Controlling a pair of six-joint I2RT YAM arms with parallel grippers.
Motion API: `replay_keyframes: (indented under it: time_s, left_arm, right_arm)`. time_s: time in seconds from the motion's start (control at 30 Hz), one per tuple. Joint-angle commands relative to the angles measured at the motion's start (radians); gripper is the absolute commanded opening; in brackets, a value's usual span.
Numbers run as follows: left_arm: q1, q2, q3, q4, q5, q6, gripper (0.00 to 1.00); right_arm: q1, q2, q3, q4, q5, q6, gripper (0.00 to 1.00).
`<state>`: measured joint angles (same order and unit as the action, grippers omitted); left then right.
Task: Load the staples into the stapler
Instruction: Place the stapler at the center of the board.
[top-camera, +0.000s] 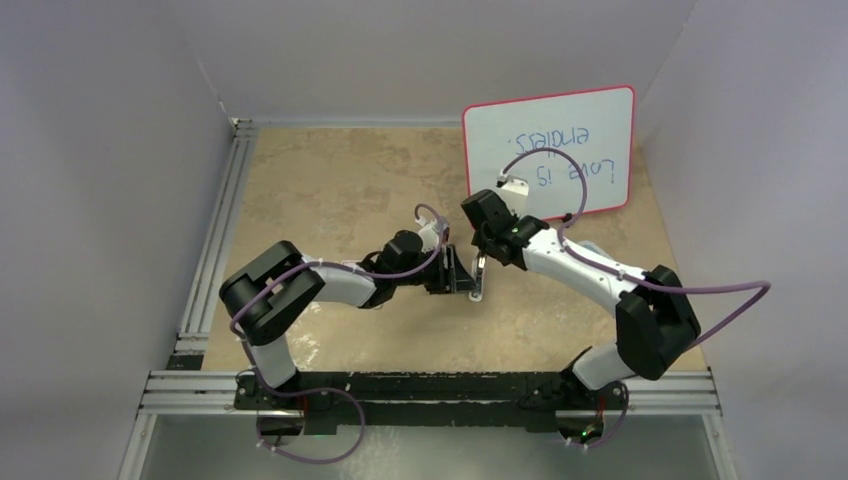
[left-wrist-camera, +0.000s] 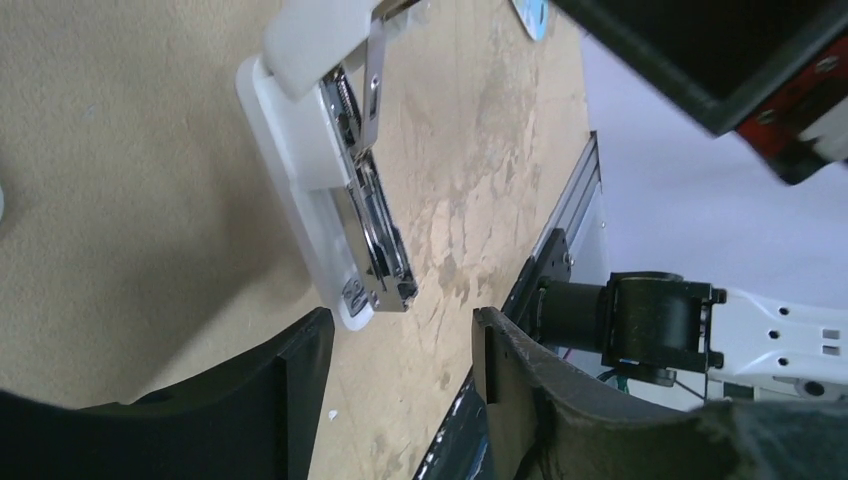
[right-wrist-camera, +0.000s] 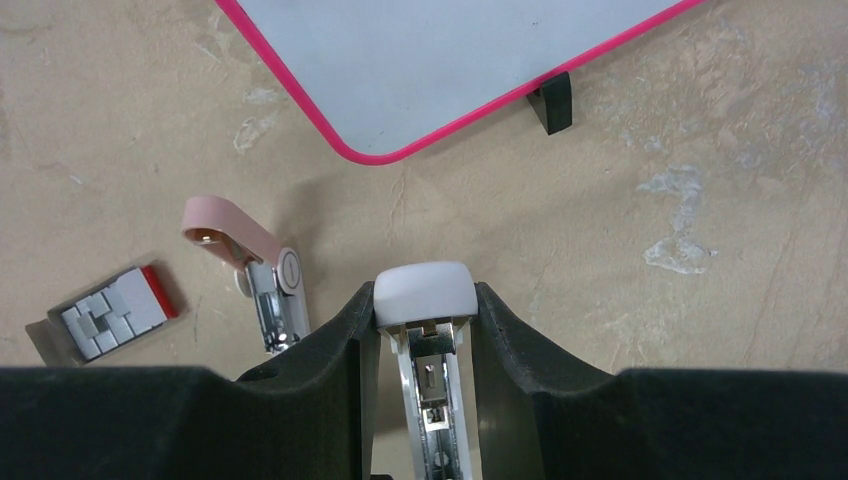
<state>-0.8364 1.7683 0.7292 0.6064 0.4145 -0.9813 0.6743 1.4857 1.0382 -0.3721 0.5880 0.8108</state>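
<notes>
Tan tabletop: right gripper pinches the white stapler open for loading, I guess; left gripper gapes empty, staples at its nine o'clock.

Objects counted, kind by kind
One white stapler and one pink stapler were counted, with one tray of staples, one whiteboard and two arms, left arm and right arm.
</notes>
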Motion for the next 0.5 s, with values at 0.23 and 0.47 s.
replay_keyframes:
  time_s: [0.23,0.47]
  left_arm:
    - [-0.006,0.067,0.050,0.137,-0.063,-0.080,0.35]
    - [-0.006,0.138,0.106,0.096,-0.052,-0.106,0.21]
  right_arm:
    - [0.005,0.010,-0.011,0.053,0.040,0.010,0.11]
    - [0.004,0.014,-0.018,0.062,0.037,0.011,0.11]
